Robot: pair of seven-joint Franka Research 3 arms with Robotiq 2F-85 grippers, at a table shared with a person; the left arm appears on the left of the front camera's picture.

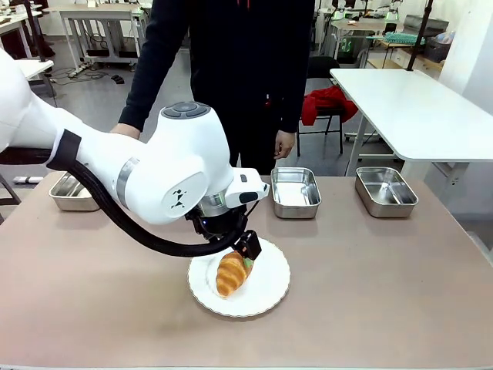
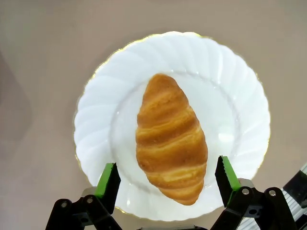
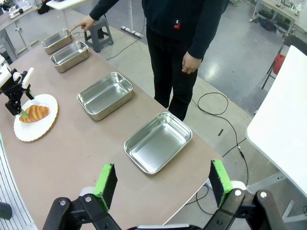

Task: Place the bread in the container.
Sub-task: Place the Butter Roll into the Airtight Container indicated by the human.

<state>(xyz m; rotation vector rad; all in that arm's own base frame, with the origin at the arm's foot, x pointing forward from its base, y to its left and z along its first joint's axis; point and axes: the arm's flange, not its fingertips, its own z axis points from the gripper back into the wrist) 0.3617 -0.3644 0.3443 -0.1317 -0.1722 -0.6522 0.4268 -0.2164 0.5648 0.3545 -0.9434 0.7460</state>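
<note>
Four pans (image 3: 105, 95) stood in a row along the far edge of the counter (image 1: 385, 293), all empty. In the right wrist view they ran from upper left to the centre of the frame.

One bread (image 1: 233, 272) lay on a white scalloped plate (image 1: 269, 297) at lower centre of the front view, apart from every pan.

One left hand (image 1: 240, 260), released, jaws wide. In the left wrist view its green pads (image 2: 108, 179) stood either side of the bread's lower end with a gap at each side, nothing grasped.

One right hand (image 3: 162, 165), released and empty. Its pads were spread at the bottom of its own frame, above the nearest pan and the counter's edge.

One person (image 1: 246, 69) in dark clothing stood at the far side, upper centre of the front view. One arm reached to the farthest pan, at upper left of the right wrist view.
</note>
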